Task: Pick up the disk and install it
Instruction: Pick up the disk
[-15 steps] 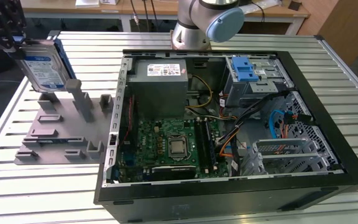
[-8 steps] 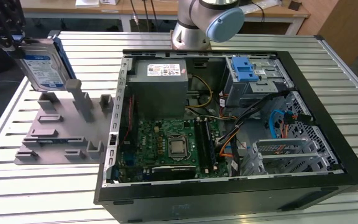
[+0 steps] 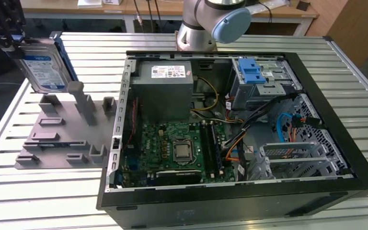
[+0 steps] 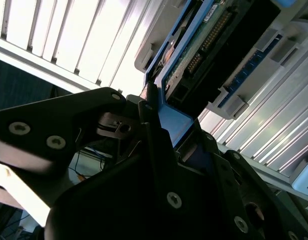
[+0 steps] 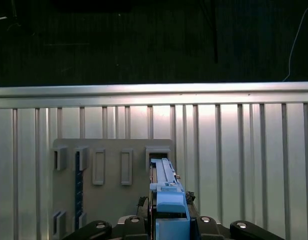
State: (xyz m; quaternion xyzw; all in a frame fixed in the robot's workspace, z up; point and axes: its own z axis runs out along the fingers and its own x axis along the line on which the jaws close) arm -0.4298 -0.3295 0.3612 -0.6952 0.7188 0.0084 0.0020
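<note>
The black end effector [image 3: 13, 44] is hanging over the slatted aluminium desk [image 3: 56, 191], near its edge at the exterior view's left. It is gripping the rectangular silver-grey disk [image 3: 43, 67] by its blue carrier, upright, white-and-blue label showing, above a grey slotted holder plate [image 3: 50, 139].

The disk [image 3: 43, 69] has a dull silver-grey metal body, a smooth paper label and a blue plastic frame [image 5: 170, 202] with a soft sheen. The pincer [image 4: 171, 130] is matt black, set with bright metal screws. The bench [image 3: 43, 201] is ribbed bare aluminium, brushed and reflective. On it, the computer case [image 3: 235, 203] is smooth black outside and bare grey sheet metal inside. Beside the case stands a matt grey plastic rack [image 3: 63, 143].
</note>
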